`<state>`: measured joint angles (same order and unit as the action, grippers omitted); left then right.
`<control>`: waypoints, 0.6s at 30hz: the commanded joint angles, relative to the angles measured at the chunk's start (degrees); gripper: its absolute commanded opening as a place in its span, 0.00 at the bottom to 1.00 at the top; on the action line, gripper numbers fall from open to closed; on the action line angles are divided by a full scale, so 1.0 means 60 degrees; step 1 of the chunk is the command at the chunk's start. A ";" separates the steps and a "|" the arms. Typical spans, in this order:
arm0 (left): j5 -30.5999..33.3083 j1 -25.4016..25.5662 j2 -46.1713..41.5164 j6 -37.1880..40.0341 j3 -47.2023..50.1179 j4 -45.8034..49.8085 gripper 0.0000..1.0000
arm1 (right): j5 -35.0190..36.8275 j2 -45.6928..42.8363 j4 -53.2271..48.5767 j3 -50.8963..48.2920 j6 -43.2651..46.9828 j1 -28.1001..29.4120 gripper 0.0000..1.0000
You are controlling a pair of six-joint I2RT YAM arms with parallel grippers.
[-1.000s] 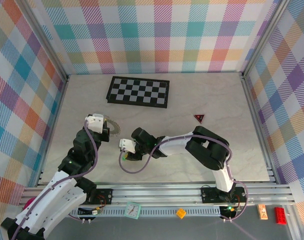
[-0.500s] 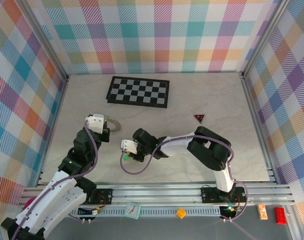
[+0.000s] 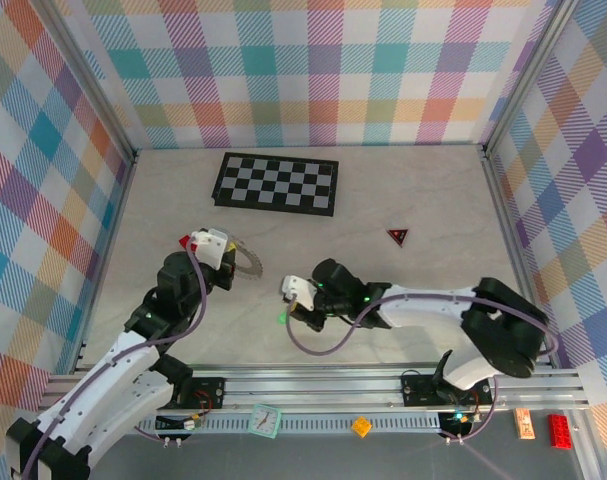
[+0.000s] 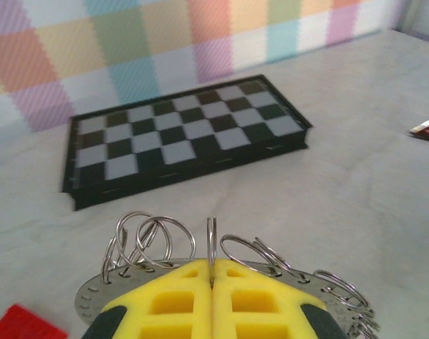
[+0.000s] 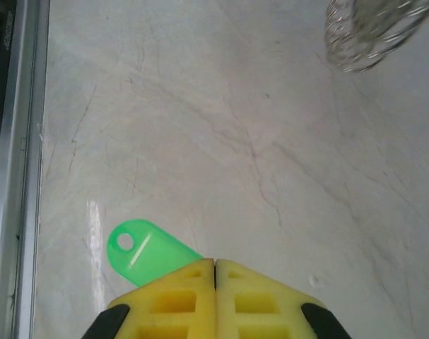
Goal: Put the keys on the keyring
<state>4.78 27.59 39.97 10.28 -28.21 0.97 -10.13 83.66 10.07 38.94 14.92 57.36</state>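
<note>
The keyring (image 4: 92, 302) is clamped edge-on in the left claw (image 4: 212, 274). Its yellow fingers are pressed together on one of the wire loops, and the others stand up just past the fingertips. The right claw (image 5: 214, 272) is likewise closed and appears to pinch the green-headed key (image 5: 145, 251) by its plastic head. The head pokes out to the left of the fingers above the desk (image 5: 285, 141); the metal blade is hidden. From overhead the two claws are near each other but apart, ring to the left and key to the right.

By my judgement the ring is stiff, thin and light, and is best held by the plain rim so the loops are left free. The loops look springy and apt to swing. The key is small and hard, slick on its metal, so the plastic head is the sound grip.

Counted: one keyring with loops too crowded to number, one key in view, one checkerboard (image 4: 186, 138), one red brick (image 4: 23, 326), one red triangle (image 3: 397, 237).
</note>
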 commanded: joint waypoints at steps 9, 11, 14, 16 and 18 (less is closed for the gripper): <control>-0.3203 0.0310 0.1505 0.0422 -0.0435 -0.1080 0.00 | 0.2231 -0.0645 -0.2133 -0.0163 0.0082 -0.0262 0.00; -0.3304 0.0450 0.1762 0.0540 -0.0512 -0.1078 0.00 | 0.2289 -0.0331 -0.2505 0.0097 -0.0316 -0.0258 0.00; -0.3575 0.0524 0.2003 0.0697 -0.0565 -0.1085 0.00 | 0.2112 0.0049 -0.2804 0.0289 -0.0870 -0.0261 0.00; -0.3762 0.0557 0.2115 0.0754 -0.0587 -0.1085 0.00 | 0.2054 0.0201 -0.2842 0.0307 -0.1196 -0.0263 0.00; -0.3866 0.0594 0.2220 0.0825 -0.0587 -0.1099 0.00 | 0.2081 0.0329 -0.2820 0.0303 -0.1473 -0.0265 0.00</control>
<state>-15.09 30.61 53.10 13.54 -29.65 -2.11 2.42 84.66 -4.80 39.24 10.26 55.66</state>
